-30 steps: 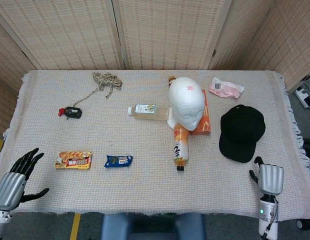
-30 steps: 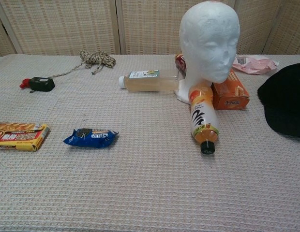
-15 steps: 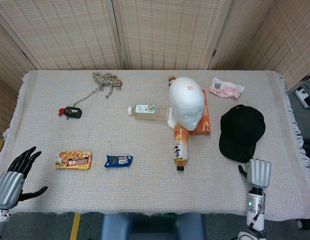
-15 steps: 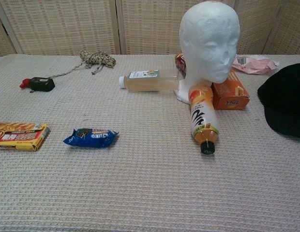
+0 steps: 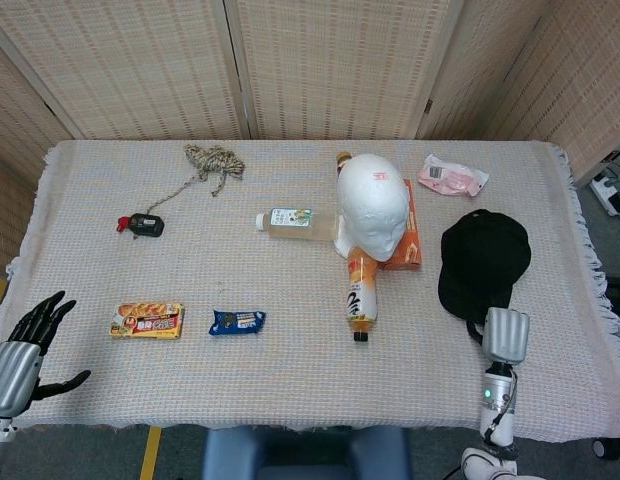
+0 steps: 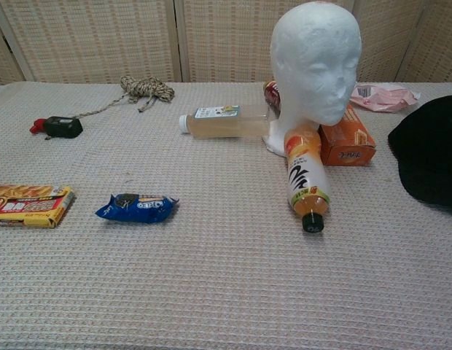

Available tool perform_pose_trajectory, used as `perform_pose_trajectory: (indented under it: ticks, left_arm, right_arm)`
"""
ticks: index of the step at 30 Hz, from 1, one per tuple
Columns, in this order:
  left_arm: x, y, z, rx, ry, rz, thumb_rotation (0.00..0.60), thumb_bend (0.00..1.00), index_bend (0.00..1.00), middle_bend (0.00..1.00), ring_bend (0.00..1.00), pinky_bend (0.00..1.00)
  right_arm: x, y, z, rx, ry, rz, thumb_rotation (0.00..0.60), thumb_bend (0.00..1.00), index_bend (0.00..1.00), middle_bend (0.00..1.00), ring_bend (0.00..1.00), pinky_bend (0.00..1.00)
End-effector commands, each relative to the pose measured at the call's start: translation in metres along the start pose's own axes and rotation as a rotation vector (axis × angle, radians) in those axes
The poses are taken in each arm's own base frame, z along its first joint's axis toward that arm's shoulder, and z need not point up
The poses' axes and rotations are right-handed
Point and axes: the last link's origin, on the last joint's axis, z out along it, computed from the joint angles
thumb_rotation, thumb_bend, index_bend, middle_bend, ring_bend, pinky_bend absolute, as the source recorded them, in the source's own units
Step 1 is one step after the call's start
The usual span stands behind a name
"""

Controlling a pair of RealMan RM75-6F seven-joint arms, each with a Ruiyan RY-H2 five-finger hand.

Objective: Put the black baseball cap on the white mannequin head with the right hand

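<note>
The black baseball cap lies flat on the worktop toward the robot's right, well apart from the white mannequin head, which stands upright near the middle of the cloth-covered surface; in the chest view the cap shows only partly at the right edge. The right hand sits at the cap's near edge, its silver back turned to the camera; whether its fingers touch the brim or how they lie cannot be told, since they are hidden beneath the hand. The left hand hangs by the near left corner of the worktop, its black fingers spread apart and holding nothing. An orange drink bottle lies on its side against the front of the mannequin head, and a pale tea bottle lies touching its left side. An orange box rests just behind and right of the head, with a pink packet further back. Toward the left are a blue snack packet, a yellow snack box, a coiled rope and a small black device.
</note>
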Motion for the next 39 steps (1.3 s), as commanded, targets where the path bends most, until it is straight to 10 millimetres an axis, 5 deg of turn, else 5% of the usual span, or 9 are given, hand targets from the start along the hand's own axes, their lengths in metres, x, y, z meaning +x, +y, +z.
perform_pose_trajectory:
  ticks: [1,14,29,39]
  left_arm:
    - [0.0,0.0,0.0,0.0,0.002,0.003,0.6,0.09,0.11,0.02,0.0,0.17]
    - [-0.003,0.0,0.001,0.002,0.017,0.021,0.6,0.09,0.13,0.02,0.0,0.18]
    - [-0.001,0.001,0.0,-0.003,0.04,0.014,0.6,0.09,0.12,0.03,0.0,0.19]
    - [0.0,0.0,-0.001,0.001,0.044,0.019,0.6,0.08,0.13,0.03,0.0,0.19]
  right_arm:
    - [0.0,0.0,0.004,-0.009,-0.005,0.005,0.6,0.14,0.49,1.0,1.0,1.0]
    - [0.006,0.0,0.023,-0.02,0.022,0.053,0.6,0.2,0.5,1.0,1.0,1.0]
    - [0.022,0.004,0.037,0.009,0.083,0.103,0.6,0.58,0.54,1.0,1.0,1.0]
    - [0.072,0.005,0.075,-0.016,0.327,0.201,0.6,0.61,0.69,1.0,1.0,1.0]
